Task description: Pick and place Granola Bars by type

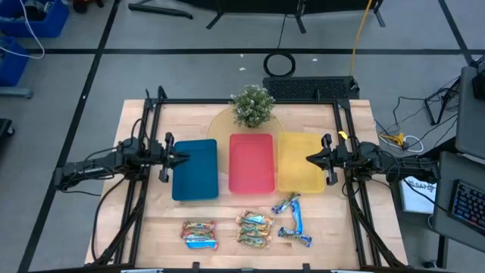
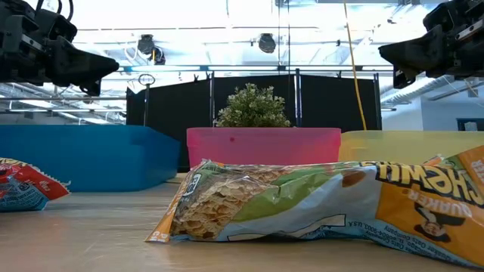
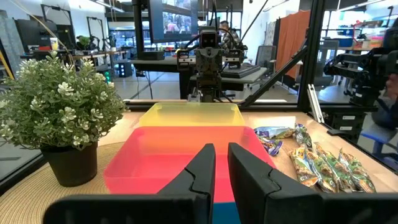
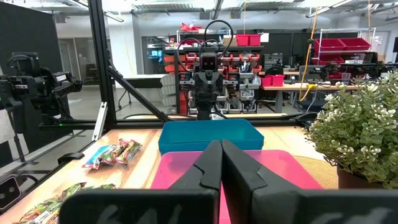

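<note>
The left gripper hangs in the air over the outer edge of the blue tray, its fingers parted by a narrow gap and holding nothing. Its arm reaches in level from the table's left side, pointing across toward the other arm.

The right gripper mirrors it over the outer edge of the yellow tray, fingers pressed together, empty, with its arm stretched in level from the right side.

Between the two trays lies the red tray, all three side by side at mid-table. A potted plant stands behind the red tray.

The granola bars sit untouched on the wood near the front edge, well apart from both grippers, in three clusters: blue-and-red bars below the blue tray, tan-and-teal bars below the red tray, and shiny blue bars below the yellow tray.
</note>
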